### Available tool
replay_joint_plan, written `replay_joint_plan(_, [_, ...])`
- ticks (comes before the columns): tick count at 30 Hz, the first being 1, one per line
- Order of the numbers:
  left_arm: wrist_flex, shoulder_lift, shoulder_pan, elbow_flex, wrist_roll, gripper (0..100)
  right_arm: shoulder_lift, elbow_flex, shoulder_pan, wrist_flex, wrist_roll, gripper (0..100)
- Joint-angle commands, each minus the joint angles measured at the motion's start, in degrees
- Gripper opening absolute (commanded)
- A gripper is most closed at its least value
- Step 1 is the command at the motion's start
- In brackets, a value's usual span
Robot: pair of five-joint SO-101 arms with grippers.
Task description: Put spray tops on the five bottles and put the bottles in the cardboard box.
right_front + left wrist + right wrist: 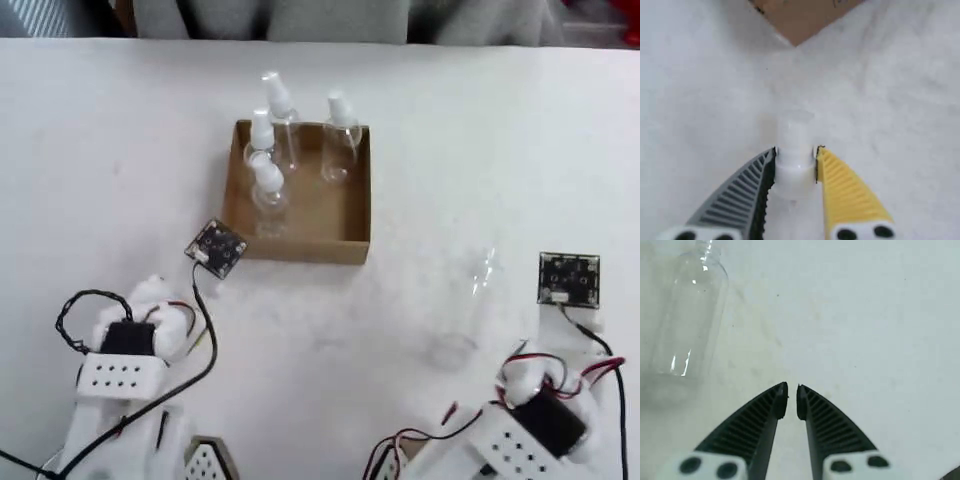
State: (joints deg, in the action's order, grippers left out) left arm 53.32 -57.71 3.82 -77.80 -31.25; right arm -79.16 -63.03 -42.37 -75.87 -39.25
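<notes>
My left end effector [795,152] is clamped on a white spray top [794,167] above the surface [900,100], near a corner of the cardboard box [800,20]. The print on the box is too blurred for me to read. Four capped bottles [268,195] stand inside the box. My right end effector [791,400] has its jaws almost touching and holds nothing, with the uncapped clear bottle [690,315] nearby.

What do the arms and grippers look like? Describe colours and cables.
The left arm and right arm are white with black cables, the right with red wires. The left gripper has one grey and one yellow ribbed finger; the right gripper two black.
</notes>
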Motion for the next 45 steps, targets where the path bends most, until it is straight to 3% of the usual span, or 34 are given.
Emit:
replay_joint_plan(1, [-0.70, -1.63, 0.75, -0.35, 0.35, 2, 12.70, 7.38, 1.71, -0.31, -0.09, 1.7])
replay_joint_plan(7, [-0.97, -1.89, 0.75, -0.97, 0.26, 2, 31.34, 12.57, 4.97, -0.22, 0.00, 1.7])
replay_joint_plan(14, [-0.97, -1.89, 0.75, -0.97, 0.26, 2, 41.71, 12.40, 11.38, 3.21, 0.18, 1.7])
replay_joint_plan(22, [-0.97, -1.89, 0.75, -0.97, 0.18, 2, 45.76, 8.35, 14.46, 12.79, 4.22, 1.7])
replay_joint_plan(30, [-1.05, -1.89, 0.75, -1.05, 0.18, 2, 41.45, 13.27, 14.20, 6.46, 9.14, 1.9])
replay_joint_plan(35, [-1.05, -1.89, 0.75, -1.05, 0.18, 2, 37.41, 20.40, 14.81, 0.04, 17.76, 2.2])
replay_joint_plan(40, [-1.05, -1.89, 0.75, -1.05, 0.18, 2, 36.53, 25.32, 20.44, -2.15, 29.19, 2.2])
replay_joint_plan(45, [-1.05, -1.89, 0.66, -1.05, 0.18, 2, 36.70, 25.49, 26.42, 0.48, 32.09, 2.2])
